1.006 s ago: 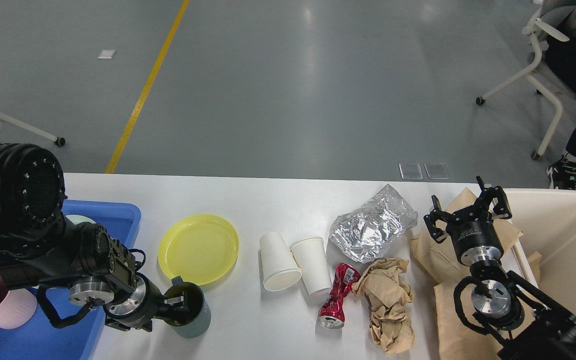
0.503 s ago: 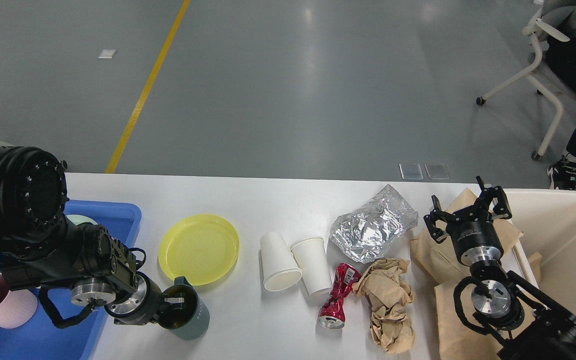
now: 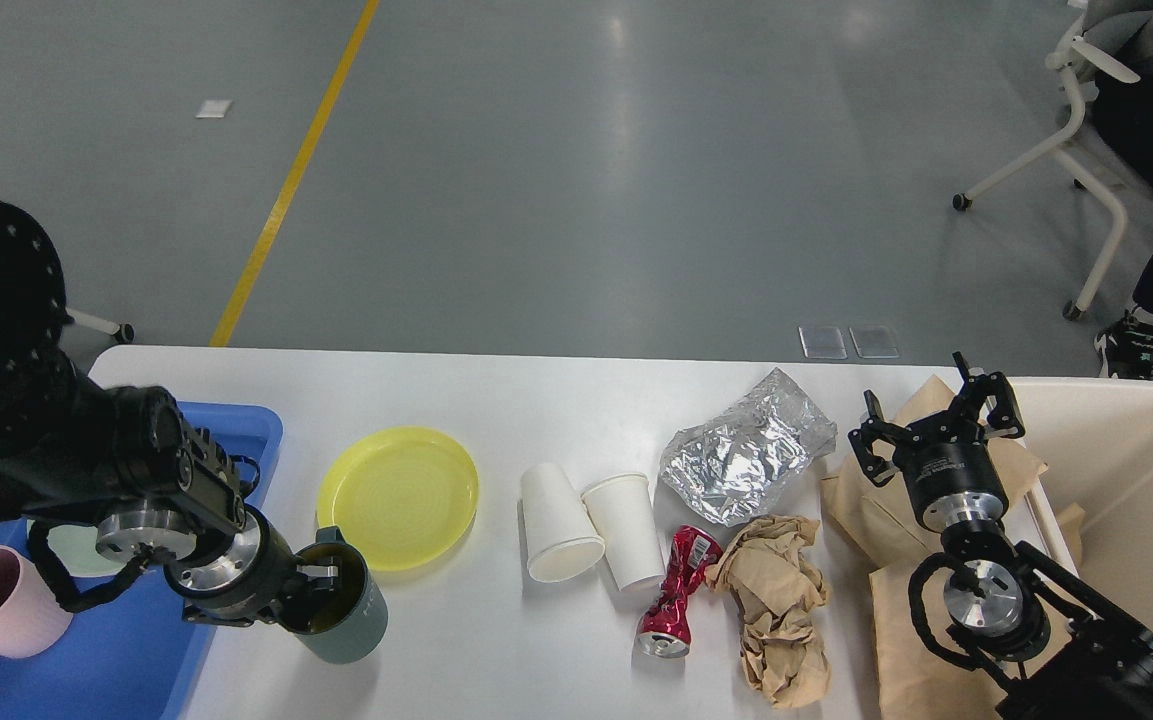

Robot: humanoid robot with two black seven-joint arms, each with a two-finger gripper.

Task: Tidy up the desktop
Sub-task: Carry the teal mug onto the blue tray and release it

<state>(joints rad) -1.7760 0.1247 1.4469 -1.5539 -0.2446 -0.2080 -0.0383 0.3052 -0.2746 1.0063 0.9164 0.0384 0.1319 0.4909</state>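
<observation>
The left arm reached in low from the left, its gripper (image 3: 321, 590) clamped on a mug's rim, one finger inside. The right arm rose from the lower right corner, wrist upright, its gripper (image 3: 936, 425) held with fingers spread, holding nothing.

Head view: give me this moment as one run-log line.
left gripper: shut on green mug, tilted, by blue tray | right gripper: open, above brown paper | desktop: plate, cups, can, foil remain

Desktop (image 3: 496, 650): you see white
Plate (image 3: 398, 497): yellow
Tray (image 3: 126, 660): blue
Mug (image 3: 341, 615): dark green
Can (image 3: 674, 594): red
Bin (image 3: 1136, 480): cream
</observation>
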